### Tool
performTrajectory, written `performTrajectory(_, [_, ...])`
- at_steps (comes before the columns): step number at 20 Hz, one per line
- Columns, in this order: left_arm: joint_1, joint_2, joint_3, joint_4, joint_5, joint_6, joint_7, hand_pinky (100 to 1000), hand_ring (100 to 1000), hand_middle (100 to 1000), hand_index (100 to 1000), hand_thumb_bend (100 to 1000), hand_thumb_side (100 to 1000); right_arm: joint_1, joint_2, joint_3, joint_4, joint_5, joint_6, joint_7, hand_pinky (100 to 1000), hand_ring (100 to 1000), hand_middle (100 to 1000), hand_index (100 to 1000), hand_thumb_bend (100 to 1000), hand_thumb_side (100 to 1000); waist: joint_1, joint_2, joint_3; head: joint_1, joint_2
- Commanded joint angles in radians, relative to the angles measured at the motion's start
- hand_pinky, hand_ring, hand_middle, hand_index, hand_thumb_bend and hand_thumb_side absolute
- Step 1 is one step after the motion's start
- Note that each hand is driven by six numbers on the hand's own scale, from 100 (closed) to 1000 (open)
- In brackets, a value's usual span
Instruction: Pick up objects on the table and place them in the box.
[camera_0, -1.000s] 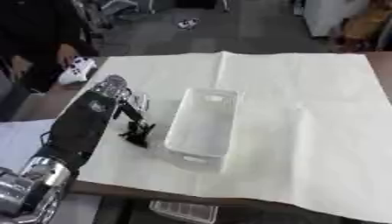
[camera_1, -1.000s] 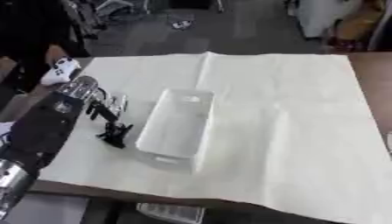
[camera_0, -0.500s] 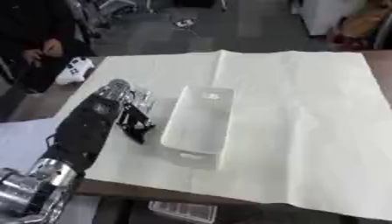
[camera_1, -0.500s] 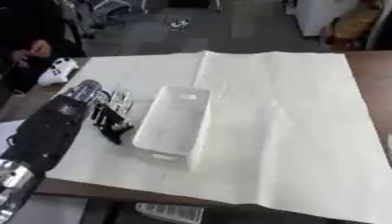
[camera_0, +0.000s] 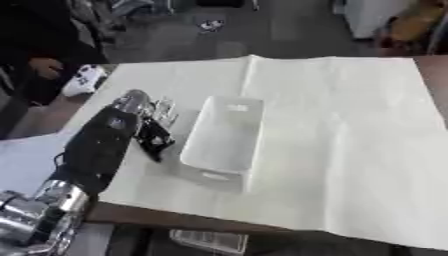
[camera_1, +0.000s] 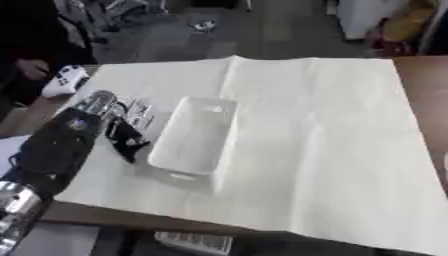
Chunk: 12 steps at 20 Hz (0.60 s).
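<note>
- White plastic box (camera_0: 224, 135) lies lengthwise near the middle-left of the cream cloth (camera_0: 350, 125), and it looks empty; nothing I can see is inside it.
- Just beside its left wall is my left hand (camera_0: 150, 131), coming in from the lower left on a black forearm with a silver wrist.
- Something dark (camera_1: 129, 140) hangs under my fingers. I cannot tell whether it is an object I carry or only my own fingers and their shadow, so I cannot say if the hand is open, closed or gripping.
- My right hand shows in neither view.
- Risks, as I judge them:
  - If I am carrying something, it is outside the box, beside the left wall. Letting go here would drop it on the cloth, not inside.
  - Moving sideways at this height could knock my fingers into the box wall. The box looks light, so it would slide or tip.
  - Dragging low could also ruck up the cloth and shift the box with it.
- Count: one box, one cloth, one robot hand in view, and one dark shape, if it is a thing at all. No other loose objects show on the cloth.
- Off the cloth at far left lies one white controller-like thing (camera_0: 83, 80).
</note>
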Motion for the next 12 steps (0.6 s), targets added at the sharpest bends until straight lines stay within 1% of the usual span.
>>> performTrajectory(1, [-0.014,0.015,0.004,0.0,-0.001,-0.003,0.003,179,328,313,414,100,703,-0.02,-0.008,-0.003,-0.013,0.001,0.003,0.001,420,468,491,645,277,1000,-0.004,-0.011,0.001,0.005,-0.013])
performTrajectory(3, [-0.015,0.017,0.007,-0.001,0.012,-0.009,0.0,118,271,249,376,100,689,-0.019,-0.008,-0.003,-0.013,0.001,0.004,0.001,420,468,491,645,277,1000,-0.004,-0.012,0.002,0.005,-0.013])
performTrajectory(4, [-0.015,0.019,0.007,-0.005,0.019,-0.009,0.004,100,244,217,352,100,676,-0.019,-0.008,-0.003,-0.013,0.001,0.004,0.001,420,468,491,645,277,1000,-0.004,-0.012,0.003,0.005,-0.013])
performTrajectory(5, [-0.016,0.02,0.008,-0.013,0.026,-0.008,0.018,100,199,176,320,100,657,-0.019,-0.008,-0.003,-0.013,0.001,0.004,0.001,420,468,491,645,276,1000,-0.004,-0.013,0.003,0.005,-0.014])
performTrajectory(6, [-0.016,0.022,0.009,-0.024,0.034,-0.004,0.044,100,128,119,262,100,627,-0.019,-0.009,-0.003,-0.013,0.002,0.004,0.001,421,468,491,645,276,1000,-0.004,-0.013,0.003,0.005,-0.014])
performTrajectory(7, [-0.016,0.024,0.01,-0.035,0.041,0.005,0.08,100,100,100,204,100,599,-0.019,-0.009,-0.003,-0.013,0.002,0.004,0.001,421,468,491,645,276,1000,-0.004,-0.014,0.004,0.006,-0.014])
performTrajectory(9, [-0.016,0.027,0.016,-0.057,0.066,0.04,0.182,100,100,100,151,100,554,-0.018,-0.009,-0.004,-0.013,0.002,0.005,0.0,421,468,491,645,275,1000,-0.003,-0.015,0.006,0.007,-0.013])
performTrajectory(10, [-0.015,0.028,0.017,-0.058,0.08,0.058,0.23,100,100,100,142,100,548,-0.018,-0.008,-0.003,-0.013,0.002,0.005,0.001,421,468,491,645,276,1000,-0.003,-0.015,0.006,0.008,-0.013])
performTrajectory(12, [-0.016,0.029,0.016,-0.048,0.107,0.083,0.293,100,100,100,130,100,541,-0.018,-0.008,-0.003,-0.013,0.002,0.005,0.001,421,468,491,645,275,1000,-0.004,-0.016,0.008,0.01,-0.012])
